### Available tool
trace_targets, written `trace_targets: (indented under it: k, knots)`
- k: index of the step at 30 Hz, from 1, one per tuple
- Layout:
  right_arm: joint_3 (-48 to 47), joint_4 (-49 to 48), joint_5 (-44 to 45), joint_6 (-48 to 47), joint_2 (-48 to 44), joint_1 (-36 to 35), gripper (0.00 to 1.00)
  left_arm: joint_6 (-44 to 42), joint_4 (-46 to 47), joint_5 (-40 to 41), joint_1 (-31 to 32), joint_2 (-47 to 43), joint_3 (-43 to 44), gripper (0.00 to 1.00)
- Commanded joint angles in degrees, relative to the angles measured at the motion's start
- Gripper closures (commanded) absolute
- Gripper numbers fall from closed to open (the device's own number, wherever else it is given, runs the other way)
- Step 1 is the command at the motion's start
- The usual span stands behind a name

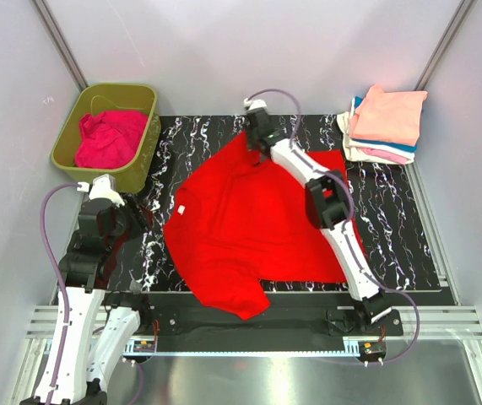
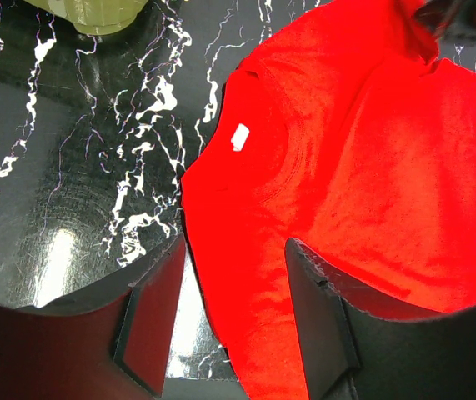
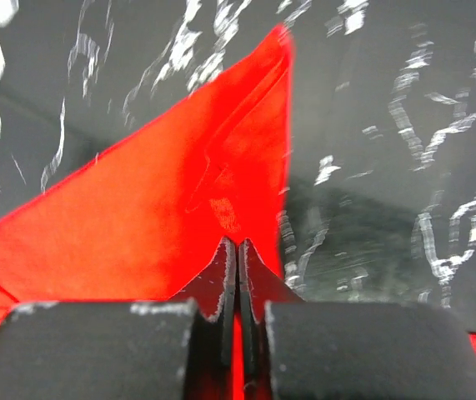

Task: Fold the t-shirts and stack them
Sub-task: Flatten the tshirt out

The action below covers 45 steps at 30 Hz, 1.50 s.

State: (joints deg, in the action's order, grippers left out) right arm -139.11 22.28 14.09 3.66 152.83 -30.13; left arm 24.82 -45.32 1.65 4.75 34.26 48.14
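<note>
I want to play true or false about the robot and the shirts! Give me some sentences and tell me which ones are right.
1. The bright red cloth t-shirt lies mostly spread out on the black marbled table. True.
2. The right gripper is open and holds nothing. False: it is shut on an edge of the red t-shirt.
3. The olive-green plastic tub has a magenta-pink shirt inside. True.
4. The left gripper is shut on the red t-shirt. False: its jaws stand open, gripping nothing.
5. The stack of folded shirts at the far right corner has a blue one on top. False: the peach shirt is on top.
</note>
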Motion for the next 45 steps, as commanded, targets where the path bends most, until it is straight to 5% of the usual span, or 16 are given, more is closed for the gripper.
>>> trace_targets:
  k: [1, 6, 10, 15, 18, 23, 33, 39, 45]
  knots:
    - [3.83, -7.76, -8.78, 12.22, -7.99, 7.96, 1.0, -1.18, 2.87, -1.3, -0.36, 0.37, -0.5, 0.44]
    - [3.25, -12.36, -27.15, 27.97, -1.68, 15.27, 1.0, -1.09, 2.69, -1.3, -0.36, 0.63, -0.5, 0.44]
    - [2.43, -13.14, -32.1, 33.86, 0.62, 17.56, 0.95, -1.09, 2.78, -1.3, -0.36, 0.55, -0.5, 0.44]
    - [3.41, -11.57, -32.11, 34.13, -0.61, 17.65, 0.37, -1.0, 2.69, -1.3, -0.36, 0.63, -0.5, 0.44]
    - [2.88, -6.4, -29.49, 32.64, -1.92, 17.91, 0.24, -1.09, 2.69, -1.3, -0.36, 0.54, -0.5, 0.44]
    - [5.77, -2.07, -22.71, 28.69, -7.97, 17.65, 0.23, -1.0, 2.78, -1.3, -0.36, 0.19, -0.5, 0.44]
    - [-4.24, 15.5, -2.15, 18.05, -8.25, 10.53, 0.23, -1.09, 2.78, -1.3, -0.36, 0.28, -0.59, 0.44]
    - [2.44, 7.53, -8.54, 16.38, -11.6, 6.76, 0.23, -1.18, 2.87, -1.3, -0.36, 0.54, -0.59, 0.44]
    - [-10.74, 10.85, -7.85, 15.94, -2.99, 6.14, 0.28, -1.09, 2.78, -1.3, -0.36, 0.46, -0.59, 0.44]
